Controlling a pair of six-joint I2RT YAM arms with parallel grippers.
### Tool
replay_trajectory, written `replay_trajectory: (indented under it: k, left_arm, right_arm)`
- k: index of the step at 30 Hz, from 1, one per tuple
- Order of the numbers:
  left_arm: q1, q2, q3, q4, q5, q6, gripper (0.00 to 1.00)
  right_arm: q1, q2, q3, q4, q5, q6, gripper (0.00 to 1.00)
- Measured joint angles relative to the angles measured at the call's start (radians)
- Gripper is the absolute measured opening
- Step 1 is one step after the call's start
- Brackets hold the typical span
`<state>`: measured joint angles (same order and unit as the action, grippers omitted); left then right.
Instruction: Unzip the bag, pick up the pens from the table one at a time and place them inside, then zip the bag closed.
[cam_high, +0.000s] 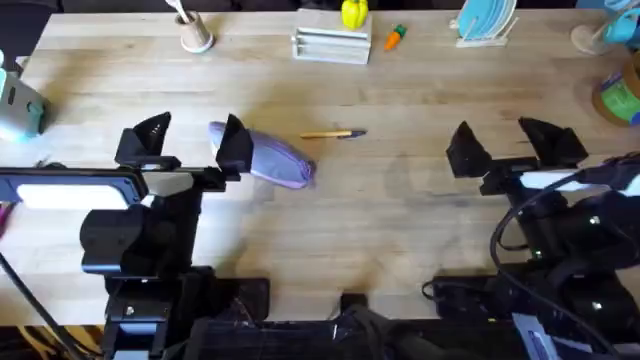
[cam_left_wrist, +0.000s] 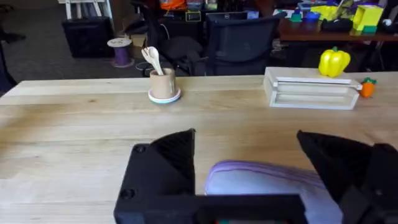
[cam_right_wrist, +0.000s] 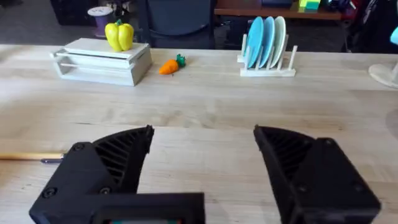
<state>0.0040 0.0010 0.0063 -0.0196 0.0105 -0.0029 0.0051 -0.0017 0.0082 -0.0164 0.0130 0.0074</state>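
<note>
Pale wooden planks of the table (cam_high: 400, 220) stretch wide across the overhead view, with odds and ends lined up along the far edge: a small cup (cam_high: 196, 38) holding a wooden spoon, a white rack (cam_high: 332, 45), a yellow toy pepper (cam_high: 354, 13), a little toy carrot (cam_high: 396, 36) and a stand of blue plates (cam_high: 485, 20).

Over on the left, the left gripper (cam_high: 190, 140) is spread wide, and one of its black fingers sits right at the end of the purple bag (cam_high: 275, 158). The bag lies flat on the table, angled, left of centre; from the left wrist camera it shows between the two fingers, nearer the one finger (cam_left_wrist: 348, 165) than the other. Whether the zipper is open or closed, I cannot tell from here.

Just beyond the bag, a single pen (cam_high: 333, 133) rests on the wood, yellow barrel with a dark end, close to the bag but not touching it.

Well apart on the right, the right gripper (cam_high: 505, 140) hangs wide open above bare planks, nothing between its fingers.
</note>
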Motion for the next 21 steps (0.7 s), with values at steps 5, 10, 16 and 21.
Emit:
replay_trajectory:
  k: [5, 10, 16, 21]
  left_arm:
    - [0.000, 0.000, 0.000, 0.000, 0.001, 0.000, 0.992]
    - [0.000, 0.000, 0.010, -0.058, 0.023, 0.001, 0.992]
    - [0.000, 0.033, 0.159, -0.246, 0.042, 0.066, 0.991]
    - [0.000, 0.158, 0.391, -0.398, 0.087, 0.127, 0.991]
  right_arm:
    - [0.000, 0.000, 0.002, -0.010, 0.000, 0.011, 0.997]
    - [0.000, 0.002, 0.054, -0.134, -0.008, 0.041, 0.997]
    - [0.000, 0.064, 0.184, -0.424, -0.007, 0.049, 0.996]
    - [0.000, 0.213, 0.420, -0.540, -0.007, 0.049, 0.996]
